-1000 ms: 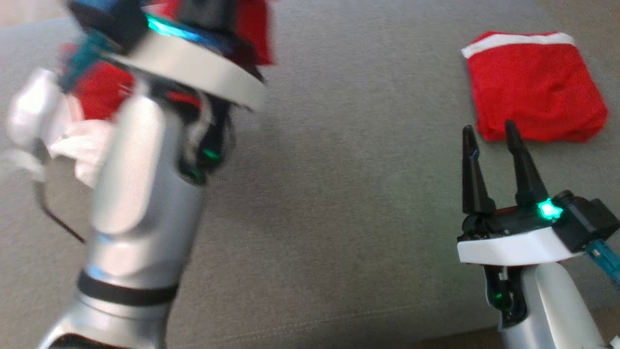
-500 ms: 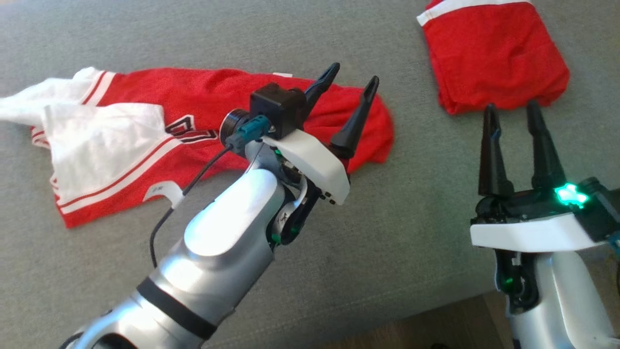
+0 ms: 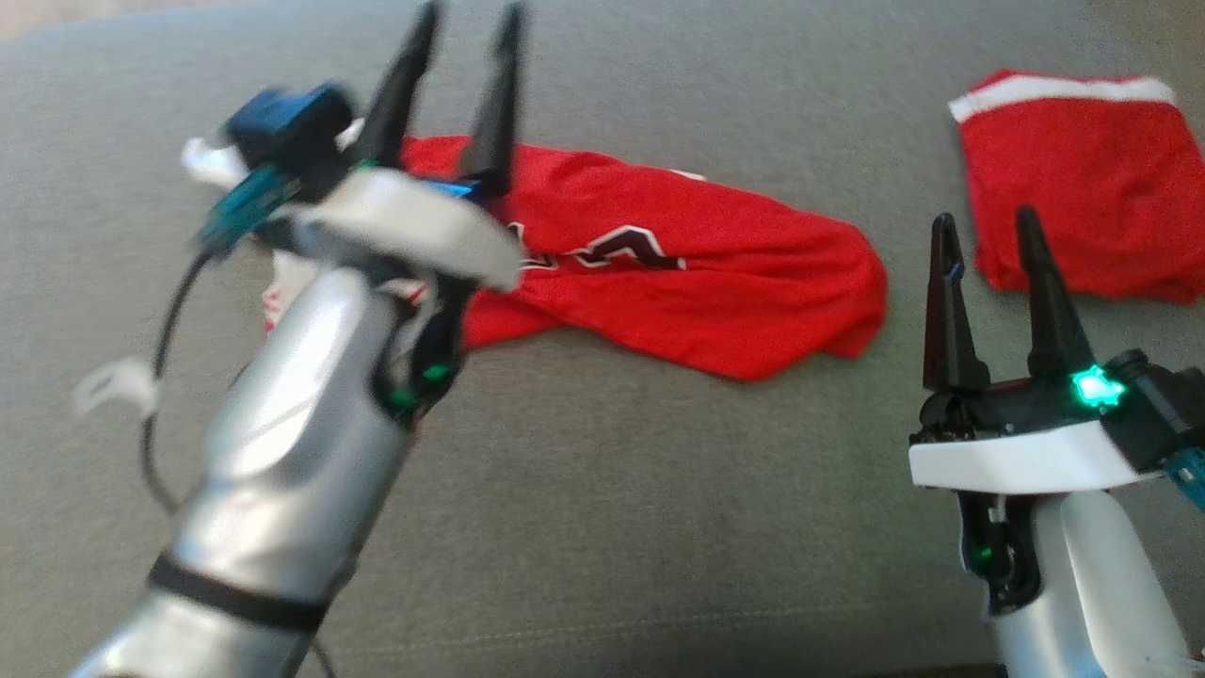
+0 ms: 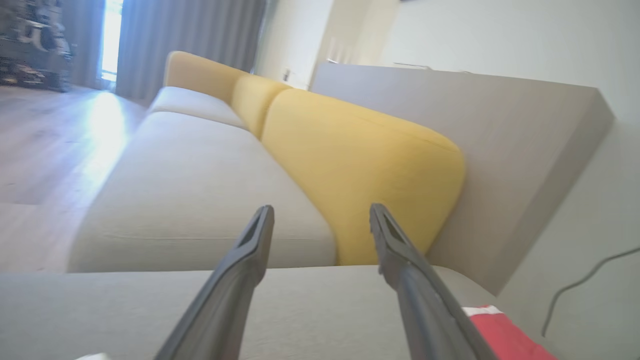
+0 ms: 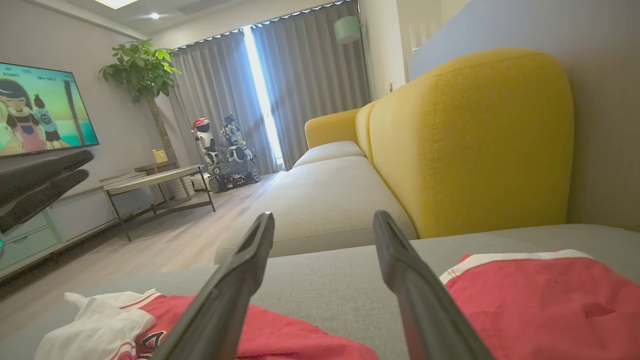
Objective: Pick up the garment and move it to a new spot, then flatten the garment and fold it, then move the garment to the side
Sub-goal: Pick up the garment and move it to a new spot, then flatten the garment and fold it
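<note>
Since half a second ago the left tool point(image 3: 471, 17) has swung up and away from the middle of the jersey point(image 3: 678, 282), and the head camera has shifted as well. A second ago it was blurred against red and white cloth; now its two dark fingers point up the head view at the upper left, blurred, spread wide apart with nothing between them. The left wrist view point(image 4: 321, 210) agrees: the jaws stand wide and empty, looking out along the pale sofa seat and the yellow backrest point(image 4: 360, 165). The right wrist view catches its fingers point(image 5: 45, 170) at the far left edge, off the cloth.

Right of and behind that arm, the jersey lies crumpled on the grey cushion point(image 3: 612, 527), not held by either tool. Its white part point(image 5: 95, 325) is bunched at the left end, partly hidden by the left arm in the head view. The red body with dark, white-edged lettering stretches rightward to a rounded edge near the right tool point(image 3: 983, 218).

That tool sits at the lower right, fingers pointing up, wide open and holding nothing. Its tips are between the jersey's right end and the folded red garment point(image 3: 1073, 188), touching neither. The right wrist view point(image 5: 322, 216) shows the same gap, with the jersey point(image 5: 300, 345) lower left.

The folded red garment point(image 5: 540, 300) rests flat at the far right, white band along its far edge, well apart from the jersey.
</note>
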